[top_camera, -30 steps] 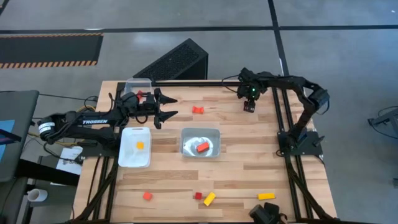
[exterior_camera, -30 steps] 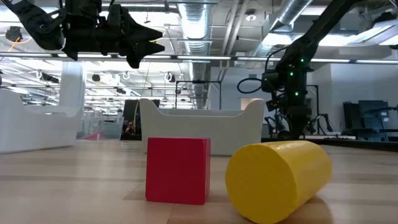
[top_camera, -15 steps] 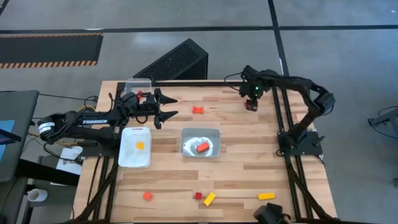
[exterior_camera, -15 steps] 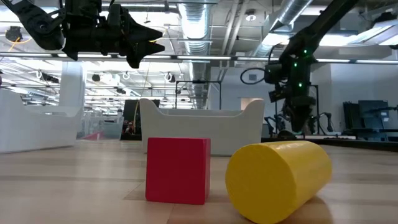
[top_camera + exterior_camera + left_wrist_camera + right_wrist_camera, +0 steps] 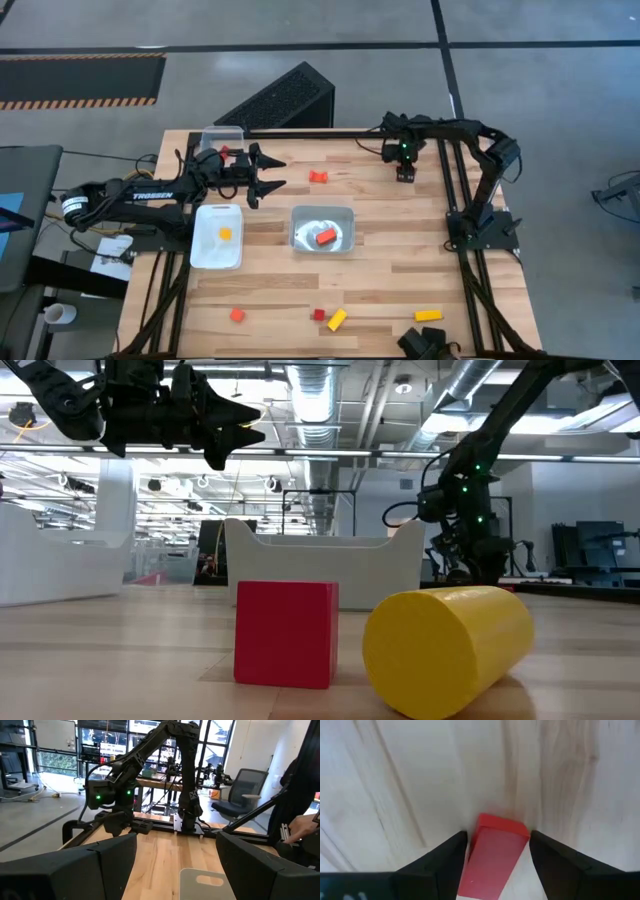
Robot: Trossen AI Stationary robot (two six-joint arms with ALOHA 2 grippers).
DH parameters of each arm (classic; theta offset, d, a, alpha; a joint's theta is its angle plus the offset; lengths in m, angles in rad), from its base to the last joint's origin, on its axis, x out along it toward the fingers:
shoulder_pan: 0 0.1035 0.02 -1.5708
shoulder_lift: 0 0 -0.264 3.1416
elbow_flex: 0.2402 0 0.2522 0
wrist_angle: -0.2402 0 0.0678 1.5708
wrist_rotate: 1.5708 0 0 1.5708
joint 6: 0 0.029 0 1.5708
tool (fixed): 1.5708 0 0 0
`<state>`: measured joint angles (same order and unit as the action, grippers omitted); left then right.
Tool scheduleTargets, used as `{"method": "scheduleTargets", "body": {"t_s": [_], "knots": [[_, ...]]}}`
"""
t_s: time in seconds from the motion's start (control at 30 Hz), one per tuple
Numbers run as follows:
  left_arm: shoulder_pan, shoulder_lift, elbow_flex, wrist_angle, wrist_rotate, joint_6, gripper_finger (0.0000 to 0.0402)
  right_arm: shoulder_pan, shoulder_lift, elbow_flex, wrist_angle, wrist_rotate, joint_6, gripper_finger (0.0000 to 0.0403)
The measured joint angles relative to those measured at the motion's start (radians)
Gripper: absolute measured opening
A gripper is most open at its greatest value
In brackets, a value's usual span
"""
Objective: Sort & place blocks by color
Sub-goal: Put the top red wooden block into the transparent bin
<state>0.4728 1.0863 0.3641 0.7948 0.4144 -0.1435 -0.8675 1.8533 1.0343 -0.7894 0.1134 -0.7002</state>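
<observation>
Right gripper (image 5: 405, 172) closing on red block (image 5: 494, 854), upper right of high view, now down at the table: carry not yet begun; left gripper (image 5: 268, 172) fingers apart, unmoved, upper left

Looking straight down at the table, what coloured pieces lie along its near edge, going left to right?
Orange block → small red block → slanted yellow bar → yellow bar lying farthest right.
</observation>
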Motion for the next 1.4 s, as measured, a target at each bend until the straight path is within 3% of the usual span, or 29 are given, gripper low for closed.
{"method": "scheduleTargets", "body": {"t_s": [0.17,0.4,0.5,0.8,1.03,1.2,1.4], "knots": [[-0.001,0.000,0.000,0.001,-0.003,0.005,0.0261,0.016,-0.014,-0.005,-0.019,0.002,0.057,0.0223],[-0.004,0.000,0.000,0.010,-0.005,-0.011,0.0261,0.026,-0.029,-0.008,-0.048,0.008,0.194,0.0142],[-0.009,0.000,0.000,0.007,-0.007,0.004,0.0261,0.045,-0.033,-0.008,-0.047,-0.083,0.253,0.0113],[-0.013,0.000,0.000,0.000,0.006,-0.026,0.0261,0.163,-0.216,-0.017,0.032,-0.387,0.429,0.0113],[-0.069,0.000,0.000,0.016,0.019,-0.026,0.0261,0.324,-0.456,-0.154,0.351,-0.492,0.630,0.0113],[-0.109,0.000,0.010,0.028,-0.002,-0.015,0.0261,0.500,-0.589,-0.320,0.776,-0.479,0.812,0.0113],[-0.187,0.000,0.035,0.014,-0.004,-0.022,0.0261,0.738,-0.633,-0.457,1.353,-0.277,0.873,0.0113]]}}
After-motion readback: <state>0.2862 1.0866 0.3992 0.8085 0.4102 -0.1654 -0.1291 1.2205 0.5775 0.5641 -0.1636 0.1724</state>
